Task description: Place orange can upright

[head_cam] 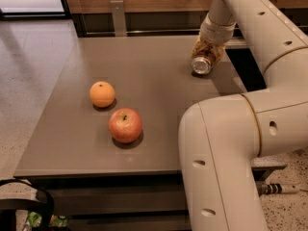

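The arm [226,143] looms over the table's [62,148] near right corner. 1 apple [125,125] sits on the table left of centre, with 1 orange [102,94] just beyond it, not touching. Near the table's far right edge the can [201,65] is held tilted, silver end facing the camera. The gripper [208,51] is down on its body; it is clamped.
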